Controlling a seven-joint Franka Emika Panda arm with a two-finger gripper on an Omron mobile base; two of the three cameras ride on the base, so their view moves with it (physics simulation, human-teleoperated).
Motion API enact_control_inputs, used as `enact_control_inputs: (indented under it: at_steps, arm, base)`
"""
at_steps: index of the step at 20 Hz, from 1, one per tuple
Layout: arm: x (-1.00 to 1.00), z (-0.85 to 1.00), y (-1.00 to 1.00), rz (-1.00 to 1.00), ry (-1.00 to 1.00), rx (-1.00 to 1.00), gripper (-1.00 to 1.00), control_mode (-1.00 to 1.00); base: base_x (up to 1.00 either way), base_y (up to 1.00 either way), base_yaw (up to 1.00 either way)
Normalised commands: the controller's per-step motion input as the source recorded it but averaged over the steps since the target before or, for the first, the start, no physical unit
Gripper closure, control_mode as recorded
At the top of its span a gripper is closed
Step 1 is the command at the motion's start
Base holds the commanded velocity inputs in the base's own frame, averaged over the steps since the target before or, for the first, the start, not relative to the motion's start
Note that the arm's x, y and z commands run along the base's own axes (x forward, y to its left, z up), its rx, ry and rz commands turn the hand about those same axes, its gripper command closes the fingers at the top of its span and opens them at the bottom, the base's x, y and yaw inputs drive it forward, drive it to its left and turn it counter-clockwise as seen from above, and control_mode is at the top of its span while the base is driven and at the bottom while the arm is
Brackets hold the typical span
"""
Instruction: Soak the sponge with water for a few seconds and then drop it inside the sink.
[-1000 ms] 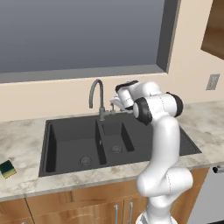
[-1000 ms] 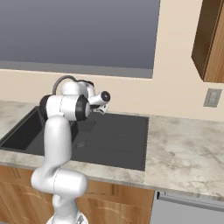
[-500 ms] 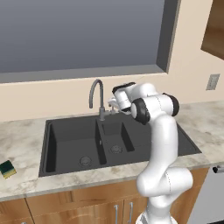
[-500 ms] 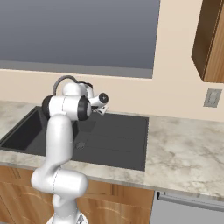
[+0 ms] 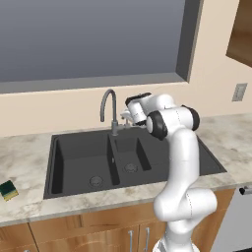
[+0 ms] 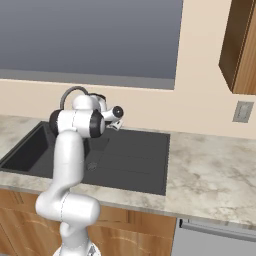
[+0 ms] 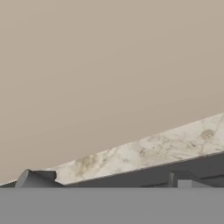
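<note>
Left base view: arm rises from the lower right, elbow bent, and the gripper sits at the back rim of the sink, just right of the faucet. Fingers point toward the faucet's base, close beside it; contact cannot be told at this size. Fingers stand wide, with nothing between them. Sponge lies flat on the counter, far to the left of the fingers and nearer the front edge, outside the sink's left rim, well apart from the gripper. Sink has two basins, each with a round drain; both lie below and forward of the fingers. No stream falls from the spout. Right base view: hand is seen from the other side, over the sink's rear edge, with the faucet's arch curving up behind the arm; flat drainboard lies to the right of the fingers. Hand view: tilted; beige wall straight ahead of the fingers, strip of marbled counter below it, dark sink rim nearest.
</note>
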Motion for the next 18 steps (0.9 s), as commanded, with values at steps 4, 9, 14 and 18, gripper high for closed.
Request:
enact_control_inputs:
  at_steps: [4, 9, 14, 18]
  arm:
    - [0.25, 0.00, -0.27, 0.00, 0.00, -0.02, -1.00, -1.00]
    - [0.21, -0.02, -0.39, -0.01, 0.01, -0.03, -1.00, -1.00]
    - [0.04, -0.03, -0.56, -0.03, 0.06, -0.04, -1.00, -1.00]
    - [0.00, -0.01, -0.57, -0.03, 0.07, -0.01, -1.00, -1.00]
  base:
    - [0.00, 0.00, 0.00]
    - [0.00, 0.00, 0.00]
    - [0.00, 0.00, 0.00]
    - [0.00, 0.00, 0.00]
